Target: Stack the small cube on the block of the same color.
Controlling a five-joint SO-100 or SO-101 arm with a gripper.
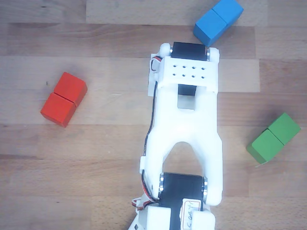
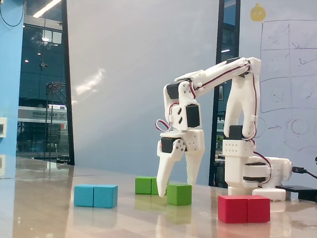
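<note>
In the fixed view the small cube [image 2: 179, 194], green, rests on the table just right of the green block [image 2: 146, 185], which lies a little farther back. My white gripper [image 2: 175, 189] hangs over the cube, open. One finger comes down at the cube's left face and the other drops behind its right top edge. Whether either finger touches the cube I cannot tell. In the other view, looking down, the green block [image 1: 273, 138] lies at the right, while my arm [image 1: 187, 124] hides the small cube and the gripper.
A blue two-cube block [image 2: 95, 196] [image 1: 218, 21] lies left of the green ones in the fixed view. A red two-cube block [image 2: 244, 208] [image 1: 64, 99] sits near the front right, before the arm's base [image 2: 250, 173].
</note>
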